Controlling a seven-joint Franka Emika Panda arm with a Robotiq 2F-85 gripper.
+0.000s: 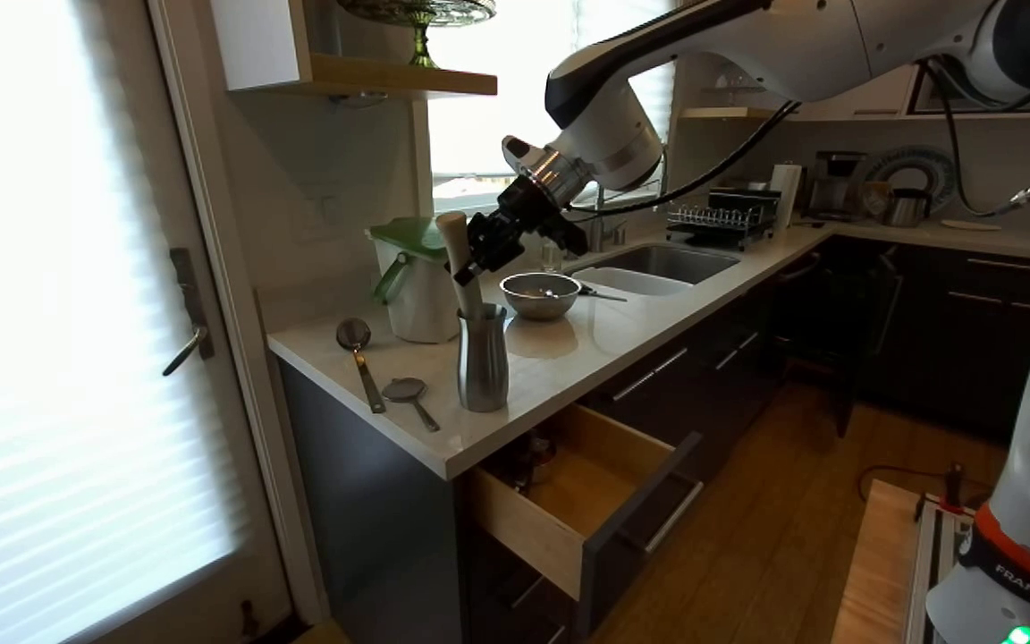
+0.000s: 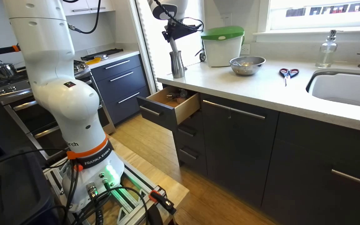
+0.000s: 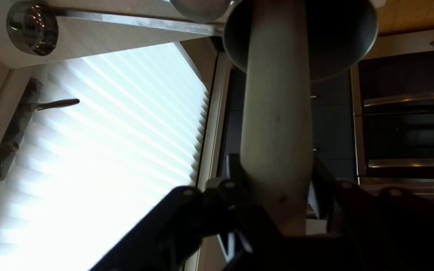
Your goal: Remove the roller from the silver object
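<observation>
The roller [image 1: 470,298] is a pale wooden rolling pin standing in the silver cup [image 1: 483,368], its upper part rising out of it, slightly tilted. The cup stands upright near the counter's front corner. My gripper [image 1: 467,270] is at the roller's upper part, with the top end above the fingers. In the wrist view the fingers [image 3: 275,169] lie against both sides of the roller [image 3: 277,94], which runs down into the cup's dark mouth [image 3: 339,37]. The roller's lower end is hidden inside the cup. The gripper [image 2: 170,37] also shows above the cup [image 2: 177,66] in an exterior view.
A green-lidded white bin [image 1: 421,309] stands behind the cup. A metal bowl [image 1: 540,298] is beyond it. A ladle [image 1: 354,338] and a small strainer [image 1: 406,390] lie beside it. An open drawer [image 1: 631,501] juts out below. Scissors [image 2: 288,73] lie nearer the sink.
</observation>
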